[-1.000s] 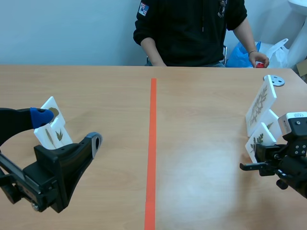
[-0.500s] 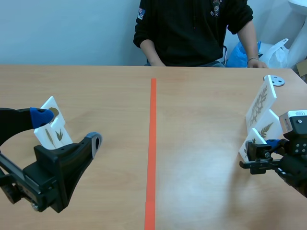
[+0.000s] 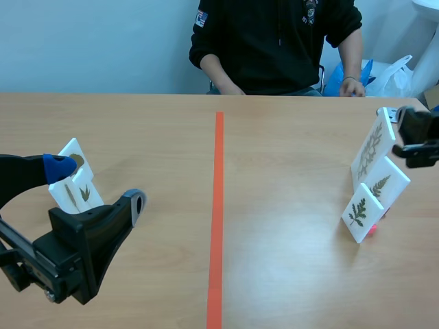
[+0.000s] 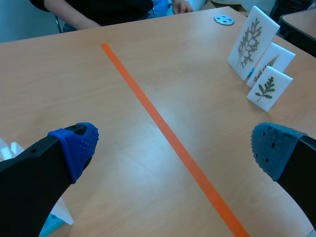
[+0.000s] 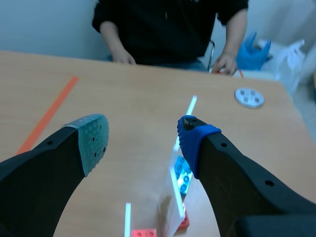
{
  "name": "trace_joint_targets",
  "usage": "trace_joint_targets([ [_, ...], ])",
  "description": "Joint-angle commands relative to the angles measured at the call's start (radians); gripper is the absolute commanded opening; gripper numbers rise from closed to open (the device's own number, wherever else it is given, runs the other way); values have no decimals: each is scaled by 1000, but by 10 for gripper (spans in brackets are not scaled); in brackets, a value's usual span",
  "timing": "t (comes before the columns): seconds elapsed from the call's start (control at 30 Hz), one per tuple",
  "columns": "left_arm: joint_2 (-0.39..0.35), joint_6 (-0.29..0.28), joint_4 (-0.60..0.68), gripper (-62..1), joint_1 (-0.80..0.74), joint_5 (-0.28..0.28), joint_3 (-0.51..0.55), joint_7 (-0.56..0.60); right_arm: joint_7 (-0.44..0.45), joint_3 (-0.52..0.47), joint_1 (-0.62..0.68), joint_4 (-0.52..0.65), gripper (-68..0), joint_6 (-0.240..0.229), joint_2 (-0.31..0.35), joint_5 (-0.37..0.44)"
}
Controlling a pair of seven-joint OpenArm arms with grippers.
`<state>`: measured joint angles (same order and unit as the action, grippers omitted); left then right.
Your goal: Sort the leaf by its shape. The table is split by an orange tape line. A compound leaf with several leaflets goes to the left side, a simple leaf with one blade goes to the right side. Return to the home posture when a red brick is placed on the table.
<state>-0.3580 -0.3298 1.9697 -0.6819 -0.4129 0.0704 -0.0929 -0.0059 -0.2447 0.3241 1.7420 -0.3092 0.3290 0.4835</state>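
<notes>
**Writing:** one sleeve patch (image 3: 204, 12) on the person (image 3: 274, 41) seated beyond the far end of the tape line (image 3: 218, 205); too small to read.

**Leaf cards, right of the tape line:** three, upright, in a close row well away from the line, near the edge of the surface (image 3: 288, 151).
- largest card (image 3: 374, 147): branching frond
- middle card (image 3: 384, 184): feathery frond
- smallest card (image 3: 359, 214): sprig of several leaflets, with a red base brick (image 3: 370, 231) at its foot

A broad stretch of wood lies between this row and the line.

**Left of the tape line:** a cluster of white cards (image 3: 84, 195) bearing leaves; count unclear.

**Grey disc (image 4: 224, 19):** one, right of the line, toward the far side.

**Left pincer (image 4: 173, 143):** spread wide, holding nothing, left of the line beside the cluster.

**Right pincer (image 5: 143, 133):** spread wide, holding nothing, well right of the line, above the row of three.
</notes>
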Motion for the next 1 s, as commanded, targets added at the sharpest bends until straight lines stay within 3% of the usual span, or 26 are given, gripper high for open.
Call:
trace_joint_targets([
  [0.0, -6, -2, 26, 14, 1, -10, -3, 21, -5, -21, 11, 39, -363, -35, 29, 8],
  [0.13, -6, -2, 26, 14, 1, -10, -3, 21, -48, -60, 69, 138, -219, -109, 64, 63],
  [0.37, -6, -2, 26, 14, 1, -9, -3, 21, -60, -63, 240, 221, 4, -183, 81, 161],
  [0.5, -6, -2, 26, 14, 1, -9, -3, 21, -60, -63, 325, 237, 4, -219, 81, 196],
  [0.97, -6, -2, 26, 14, 1, -10, -3, 20, -48, -63, 366, 240, 4, -216, 78, 205],
])
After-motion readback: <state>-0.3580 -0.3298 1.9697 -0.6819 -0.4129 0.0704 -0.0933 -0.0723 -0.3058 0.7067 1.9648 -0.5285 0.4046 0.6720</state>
